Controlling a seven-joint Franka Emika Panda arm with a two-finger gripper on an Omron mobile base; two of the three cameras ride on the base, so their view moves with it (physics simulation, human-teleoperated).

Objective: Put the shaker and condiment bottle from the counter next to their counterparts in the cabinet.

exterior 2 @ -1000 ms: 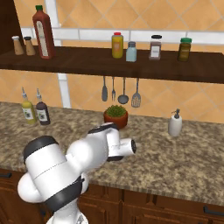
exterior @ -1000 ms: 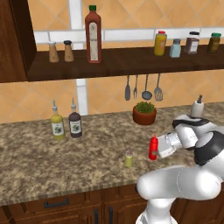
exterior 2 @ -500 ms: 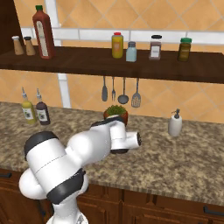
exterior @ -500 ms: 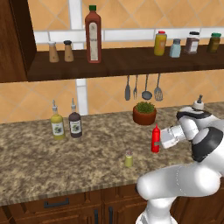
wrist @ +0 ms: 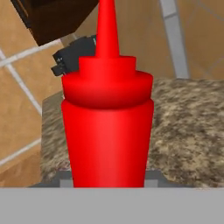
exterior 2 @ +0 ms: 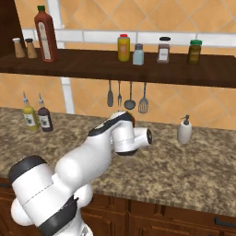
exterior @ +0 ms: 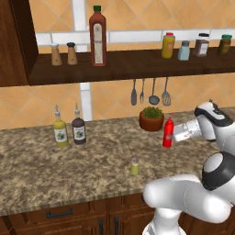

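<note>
one gripper (exterior: 173, 136) is pinched on the condiment bottle (exterior: 168, 132), holding it upright and lifted clear of the counter (exterior: 41, 174), just in front of a potted plant (exterior: 152, 119). in the hand view the red bottle (wrist: 107, 127) sits close against the camera. the shaker (exterior: 135, 166) stands on the counter near its front edge, well apart from the gripper. the cabinet (exterior: 128, 64) shelf above carries bottles and shakers.

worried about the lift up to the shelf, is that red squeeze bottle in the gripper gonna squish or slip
The condiment bottle looks like soft squeeze plastic, so it may give a little under the gripper shut on its body. Its smooth, glossy sides could let it slide if the grip loosens. Being small and slender, it is probably light, yet tall enough to tip when set down.
</note>
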